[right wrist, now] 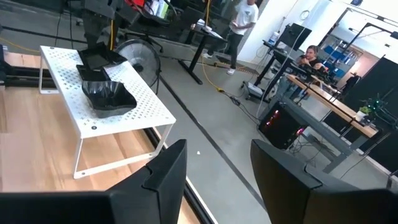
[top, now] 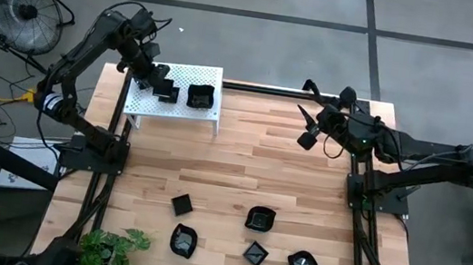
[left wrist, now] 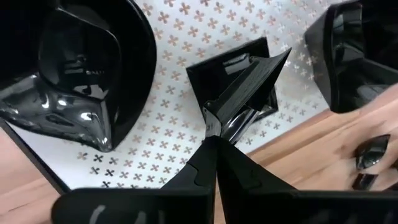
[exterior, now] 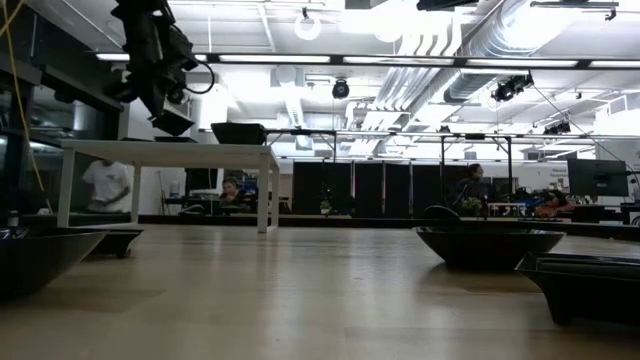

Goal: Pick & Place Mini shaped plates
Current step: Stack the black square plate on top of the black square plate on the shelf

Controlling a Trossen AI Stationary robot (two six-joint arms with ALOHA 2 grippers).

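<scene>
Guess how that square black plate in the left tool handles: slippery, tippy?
The square plate looks glossy, so probably slippery. The left tool pinches only its thin rim, so it may pivot. It keeps its shape tilted above the white shelf, so likely rigid.

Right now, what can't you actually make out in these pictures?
- High view: the left gripper covers part of the plate it pinches; that part is hidden.
- Low view: the dish at the left edge is cut off.
- Right wrist view: the right gripper, open, hides the table below.
</scene>
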